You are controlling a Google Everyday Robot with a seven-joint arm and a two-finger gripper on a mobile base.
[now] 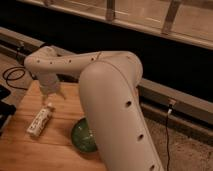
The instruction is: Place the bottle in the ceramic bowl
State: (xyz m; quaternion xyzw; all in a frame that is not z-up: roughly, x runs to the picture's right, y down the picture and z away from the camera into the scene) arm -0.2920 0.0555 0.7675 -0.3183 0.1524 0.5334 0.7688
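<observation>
The white bottle [40,121] lies on its side on the wooden table [30,150], its cap end pointing up and to the right. My gripper [53,97] hangs well above and beyond that cap end, fingers pointing down, open and holding nothing. The dark-green ceramic bowl [82,135] sits on the table to the right of the bottle. The thick white arm link [120,115] hides the bowl's right side.
A black cable [12,75] coils on the floor beyond the table's left corner. A dark object [4,107] stands at the left edge. A low metal rail [170,97] runs behind, with a thin cable [167,131] hanging over gravel floor.
</observation>
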